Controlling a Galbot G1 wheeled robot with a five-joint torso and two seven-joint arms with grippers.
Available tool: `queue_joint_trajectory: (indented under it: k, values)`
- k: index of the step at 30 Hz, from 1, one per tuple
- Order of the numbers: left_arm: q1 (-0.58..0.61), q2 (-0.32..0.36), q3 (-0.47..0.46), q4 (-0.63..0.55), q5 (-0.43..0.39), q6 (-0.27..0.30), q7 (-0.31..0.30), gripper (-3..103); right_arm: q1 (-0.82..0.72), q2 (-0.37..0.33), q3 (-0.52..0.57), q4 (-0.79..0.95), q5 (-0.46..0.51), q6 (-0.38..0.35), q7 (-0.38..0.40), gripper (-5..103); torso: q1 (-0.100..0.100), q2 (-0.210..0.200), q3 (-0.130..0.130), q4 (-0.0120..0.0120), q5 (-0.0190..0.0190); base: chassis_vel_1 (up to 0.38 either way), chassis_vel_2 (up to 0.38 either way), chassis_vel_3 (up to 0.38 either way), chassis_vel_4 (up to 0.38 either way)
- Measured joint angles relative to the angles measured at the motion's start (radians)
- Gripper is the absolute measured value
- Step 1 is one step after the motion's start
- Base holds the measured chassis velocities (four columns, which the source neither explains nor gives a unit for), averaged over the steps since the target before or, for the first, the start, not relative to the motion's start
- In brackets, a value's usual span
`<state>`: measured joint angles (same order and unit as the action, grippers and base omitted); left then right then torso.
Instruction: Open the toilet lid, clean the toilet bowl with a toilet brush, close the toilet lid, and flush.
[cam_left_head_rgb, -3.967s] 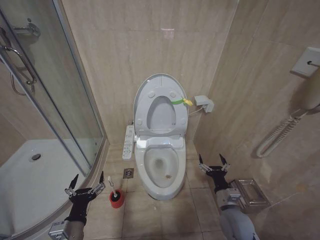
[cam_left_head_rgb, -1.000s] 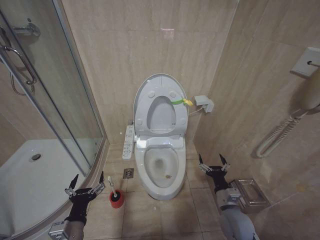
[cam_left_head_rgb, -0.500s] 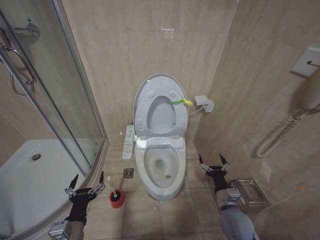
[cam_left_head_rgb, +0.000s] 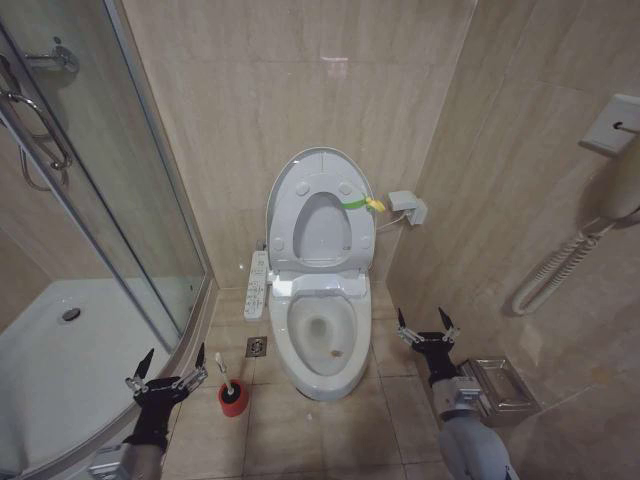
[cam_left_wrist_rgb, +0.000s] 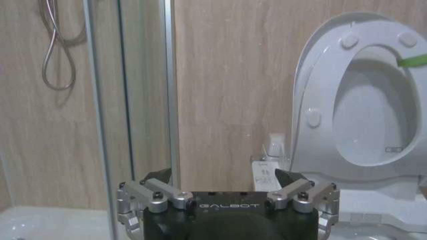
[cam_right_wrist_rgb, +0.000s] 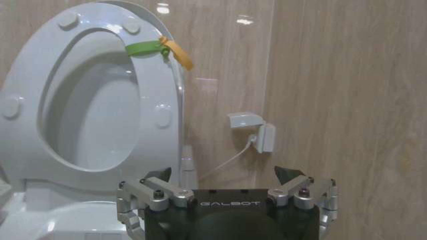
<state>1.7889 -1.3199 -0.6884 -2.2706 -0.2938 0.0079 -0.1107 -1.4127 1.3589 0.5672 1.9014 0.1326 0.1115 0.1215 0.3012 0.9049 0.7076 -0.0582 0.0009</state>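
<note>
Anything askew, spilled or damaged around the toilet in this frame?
One small oddity: a brownish speck sits inside the toilet bowl near the water. Otherwise the toilet lid stands upright and the toilet brush sits in its red holder.

**Bathroom floor and what stands on it**

A beige tiled floor (cam_left_head_rgb: 330, 430) carries a white toilet bowl (cam_left_head_rgb: 322, 365) against the back wall. Just left of it, a small metal drain (cam_left_head_rgb: 257, 346) is set into the tiles. Nearer the shower tray (cam_left_head_rgb: 60, 370), a red cup holder (cam_left_head_rgb: 234, 398) stands upright with the toilet brush (cam_left_head_rgb: 224, 374) in it. A metal rack (cam_left_head_rgb: 500, 390) sits at the right wall.
</note>
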Motion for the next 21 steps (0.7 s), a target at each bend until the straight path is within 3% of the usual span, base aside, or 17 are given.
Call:
queue_joint_trajectory:
  k: [5,9,16,21]
  values:
    - [0.025,-0.004,-0.014,-0.009,0.012,0.002,0.046,100,0.0,0.0,0.0,0.0,0.0,0.0,0.0,100,0.0,0.0,0.0,-0.0001,-0.0006,0.0,0.0,0.0,0.0]
    - [0.014,0.005,-0.015,0.032,-0.034,-0.019,0.056,100,0.0,0.0,0.0,0.0,0.0,0.0,0.001,100,0.0,0.0,0.0,-0.0004,-0.0007,0.0,0.0,0.0,0.0]
    - [-0.039,0.025,-0.004,0.242,-0.062,-0.13,0.032,97,0.0,0.0,0.0,0.0,0.0,0.0,0.001,100,0.0,0.0,0.0,-0.0004,-0.0012,0.0,0.0,0.0,0.0]
    - [-0.067,0.024,0.011,0.325,-0.08,-0.14,0.028,98,0.0,0.0,0.0,0.0,0.0,0.0,0.001,100,0.0,0.0,0.0,-0.0003,-0.001,0.0,0.0,0.0,0.0]
